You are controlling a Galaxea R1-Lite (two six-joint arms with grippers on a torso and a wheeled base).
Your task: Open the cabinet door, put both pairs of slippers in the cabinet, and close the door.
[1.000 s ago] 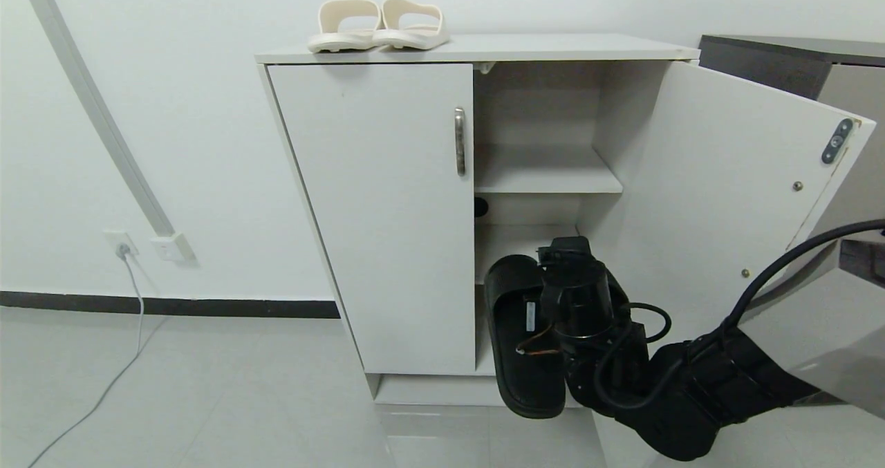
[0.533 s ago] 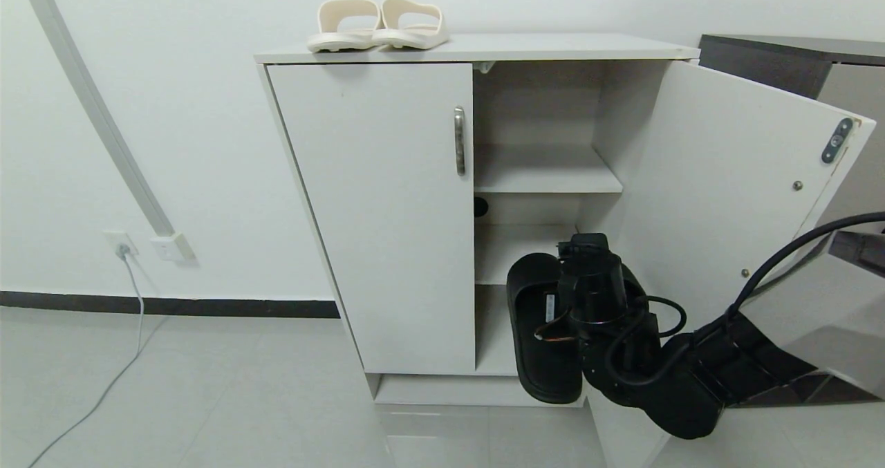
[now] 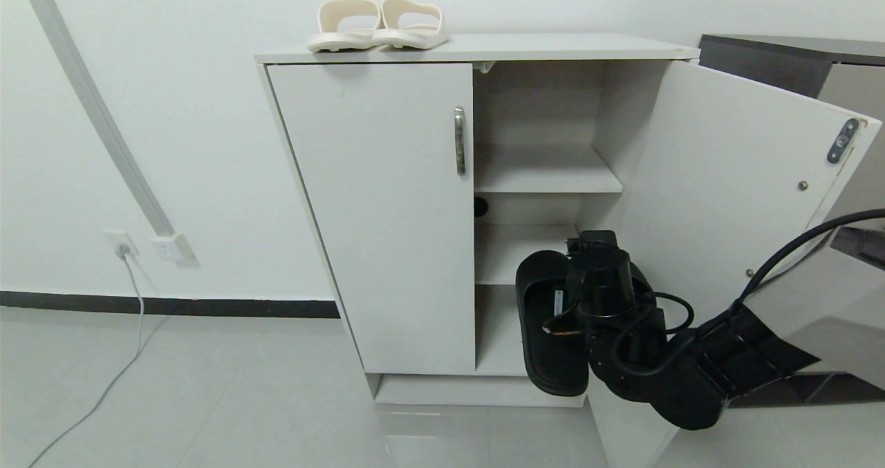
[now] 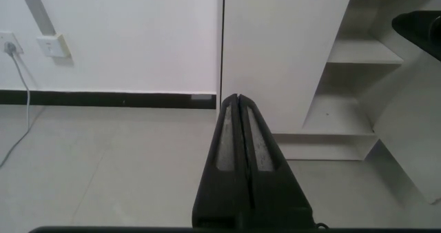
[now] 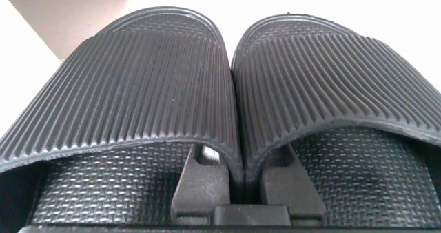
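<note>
One black pair (image 3: 550,323), clamped in the right pincer (image 5: 244,185), hangs at five o'clock before the open cabinet (image 3: 387,219); next, likely, slide it onto the bottom shelf (image 3: 494,340). Cream pair (image 3: 379,25) sits atop, eleven o'clock; left pincer (image 4: 238,123) closed, empty.

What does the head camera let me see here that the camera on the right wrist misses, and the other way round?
Head view: the whole cabinet, its left door closed and its right door standing open, shelves inside, and cream slippers on top. Right wrist view: the ribbed straps up close, with the right gripper clamped where the two straps meet. Both: the black slippers, held in front of the lower opening.
</note>
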